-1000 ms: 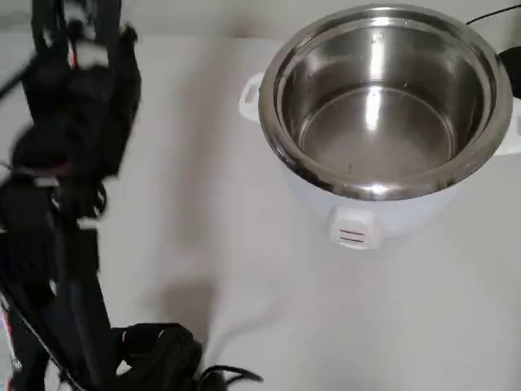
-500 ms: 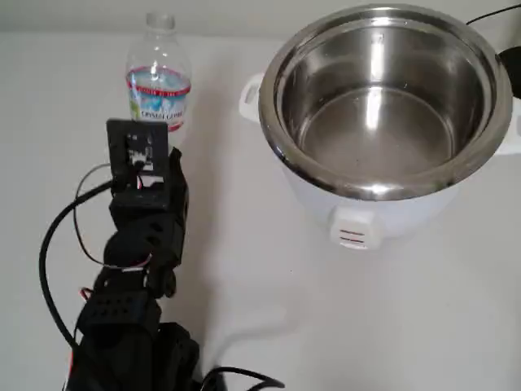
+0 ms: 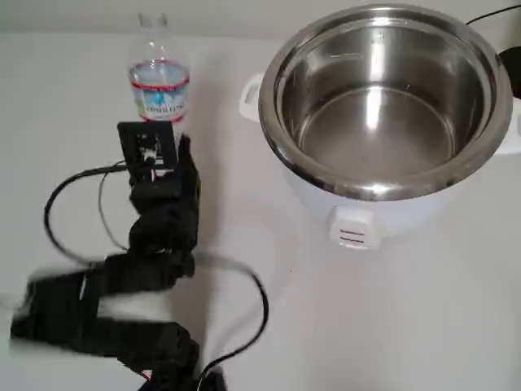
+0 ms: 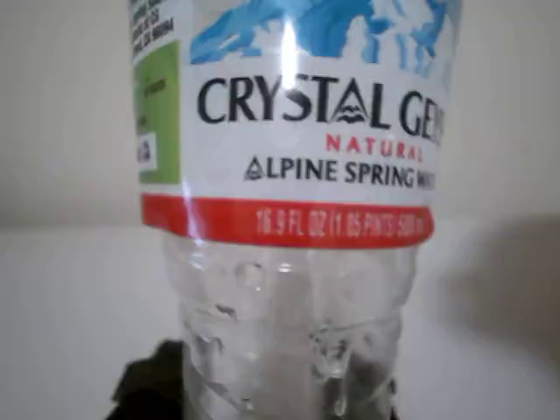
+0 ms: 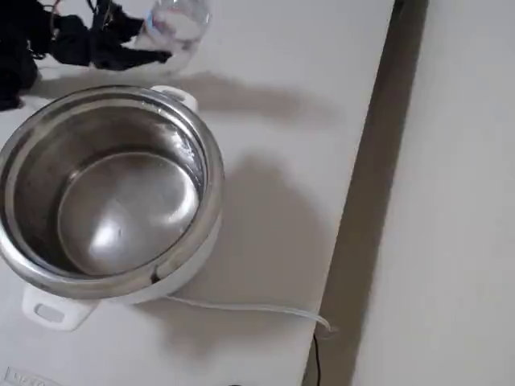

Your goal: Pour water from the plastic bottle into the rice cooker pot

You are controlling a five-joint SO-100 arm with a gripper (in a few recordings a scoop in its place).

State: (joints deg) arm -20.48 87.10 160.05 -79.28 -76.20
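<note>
Above the white worktop (image 3: 423, 326), the plastic bottle (image 3: 159, 81) is held upright and uncapped to the left of the rice cooker pot (image 3: 383, 106) in the overhead view, well apart from it. The black arm reaches up from the lower left, and its hand (image 3: 155, 138) has its tip right at the bottle's lower body, holding it. In the wrist view the bottle (image 4: 293, 210) sits very close and centred, label facing the camera, with dark finger parts (image 4: 144, 394) low at the left edge beside its ribbed base. The fingers are closed on the bottle. The pot's steel bowl (image 5: 113, 193) looks wet in the fixed view, and the pouring is done. The step in hand appears to be bringing the emptied bottle back to set it down. Next, the hand would need to set the bottle down on the worktop beside the pot, open and back away.
</note>
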